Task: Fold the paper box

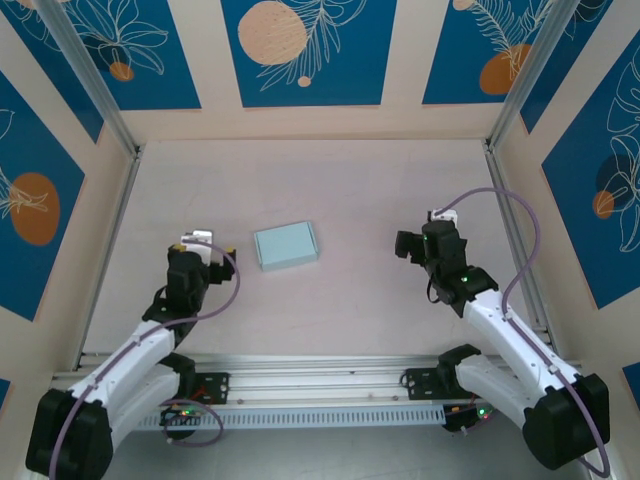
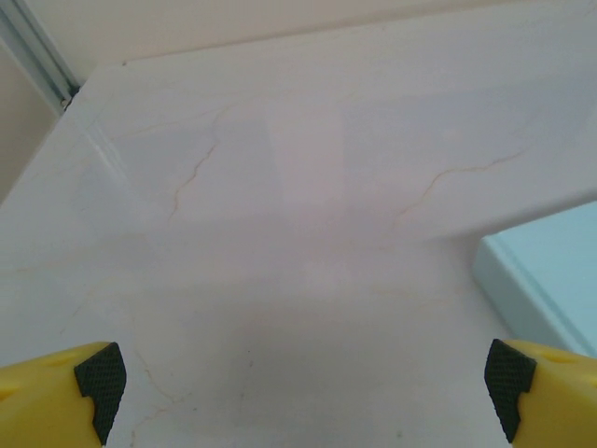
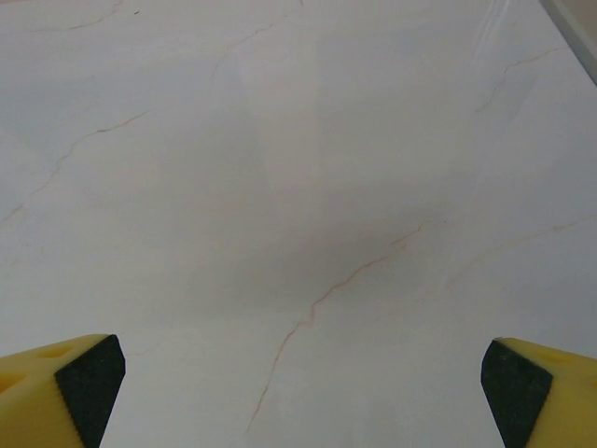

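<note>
The paper box (image 1: 286, 245) lies on the table (image 1: 350, 180) between the left gripper (image 1: 212, 243) and the right gripper (image 1: 408, 247), nearer the left one, apart from both

Left wrist: paper box (image 2: 546, 280) cut by right frame edge, one corner in frame; fingers (image 2: 47, 401) cropped at bottom.

No writing, label, brand or number can be read anywhere: the paper box (image 1: 286, 245) shows a plain pale top, and the blue wall panels (image 1: 305, 50) carry drawn white leaves and orange discs (ornament, not signs)
</note>
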